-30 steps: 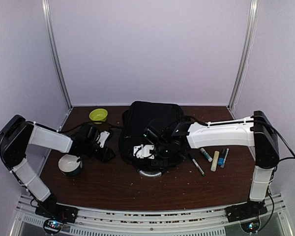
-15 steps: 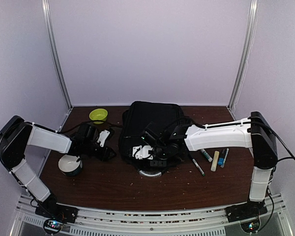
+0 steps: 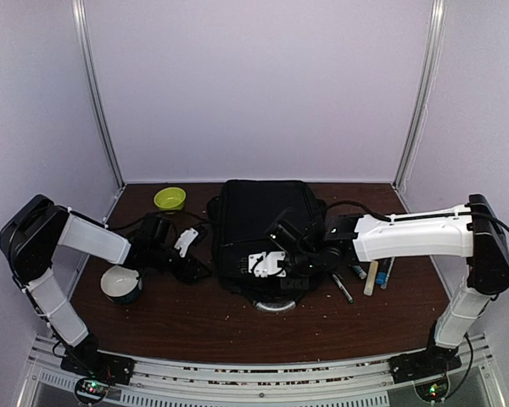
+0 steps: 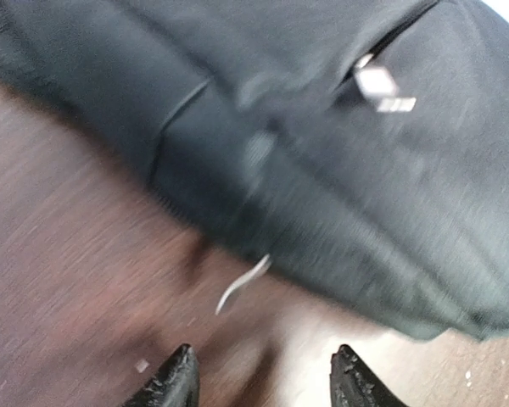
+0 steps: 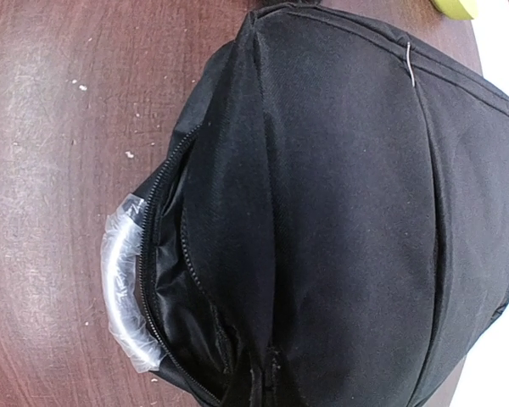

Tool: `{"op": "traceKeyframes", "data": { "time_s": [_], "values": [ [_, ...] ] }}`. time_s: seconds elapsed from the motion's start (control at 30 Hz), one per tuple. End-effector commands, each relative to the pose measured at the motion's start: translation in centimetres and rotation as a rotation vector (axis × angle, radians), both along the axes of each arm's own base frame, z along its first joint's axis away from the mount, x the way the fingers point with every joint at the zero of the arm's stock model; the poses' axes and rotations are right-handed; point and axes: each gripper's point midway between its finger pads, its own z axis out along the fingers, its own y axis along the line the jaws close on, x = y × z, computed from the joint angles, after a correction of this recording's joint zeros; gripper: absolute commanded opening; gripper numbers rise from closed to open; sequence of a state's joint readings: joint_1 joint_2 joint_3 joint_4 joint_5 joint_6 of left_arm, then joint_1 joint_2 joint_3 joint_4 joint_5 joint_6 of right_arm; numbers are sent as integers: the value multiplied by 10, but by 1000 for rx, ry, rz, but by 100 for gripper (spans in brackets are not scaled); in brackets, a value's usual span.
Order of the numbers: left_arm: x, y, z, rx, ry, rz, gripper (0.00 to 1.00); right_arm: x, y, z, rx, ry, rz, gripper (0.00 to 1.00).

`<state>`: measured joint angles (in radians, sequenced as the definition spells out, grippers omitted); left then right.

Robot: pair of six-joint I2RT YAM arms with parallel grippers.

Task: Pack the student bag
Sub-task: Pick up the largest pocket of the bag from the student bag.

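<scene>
**Sam:** Where is the bag?

**Mia:** The bag (image 3: pixel 263 222) is big and black. It lies flat in the middle of the brown worktop (image 3: pixel 195 326). Nothing else here is as big.

**Sam:** Is it closed?

**Mia:** Not all the way. At the near end the zip (image 5: pixel 165 254) gapes open. The bag's handle, wrapped in clear plastic, pokes out from that end over the wood. On the bag's left side a small metal zip tag (image 4: pixel 382 89) sticks out.

**Sam:** What is the right tool doing?

**Mia:** The right tool (image 3: pixel 267 270) is over the near end of the bag, close to the open zip. Its two fingers are pressed together. I cannot see the tips, so I cannot tell if they pinch anything.

**Sam:** And the left tool?

**Mia:** The left tool (image 4: pixel 263 386) is low over the worktop, just beside the bag's left side. Its fingers are apart and nothing is between them. I can see bare wood in the gap. They point at the bag but do not touch it.

**Sam:** What else is there?

**Mia:** A green bowl (image 3: pixel 170 198) sits at the back, left of the bag. A round white pot (image 3: pixel 120 284) stands by the left arm, nearer to us. On the right, next to the bag, lie some pens (image 3: pixel 356 270), a pale yellow stick (image 3: pixel 371 277) and a thin black pen (image 3: pixel 343 288).
</scene>
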<state>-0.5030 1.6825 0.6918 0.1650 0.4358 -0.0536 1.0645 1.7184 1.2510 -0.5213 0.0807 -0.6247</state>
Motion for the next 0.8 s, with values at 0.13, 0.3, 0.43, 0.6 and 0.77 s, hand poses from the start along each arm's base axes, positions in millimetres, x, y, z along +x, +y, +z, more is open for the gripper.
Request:
{"op": "traceKeyframes", "data": {
  "time_s": [0.13, 0.3, 0.43, 0.6, 0.77],
  "values": [
    [22, -36, 16, -78, -80, -111, 50, -11, -2, 1, 11, 51, 9, 1],
    [29, -40, 15, -73, -85, -122, 42, -11, -2, 2, 15, 57, 8, 1],
    [28, -42, 14, -77, -78, -135, 29, -11, -2, 1, 14, 59, 4, 2],
    [27, -35, 6, -40, -67, -110, 11, -12, 0, 2, 19, 67, 5, 3],
    [25, -23, 6, -9, -59, -47, 3, -23, 2, 14, 51, 162, 48, 21]
  ]
}}
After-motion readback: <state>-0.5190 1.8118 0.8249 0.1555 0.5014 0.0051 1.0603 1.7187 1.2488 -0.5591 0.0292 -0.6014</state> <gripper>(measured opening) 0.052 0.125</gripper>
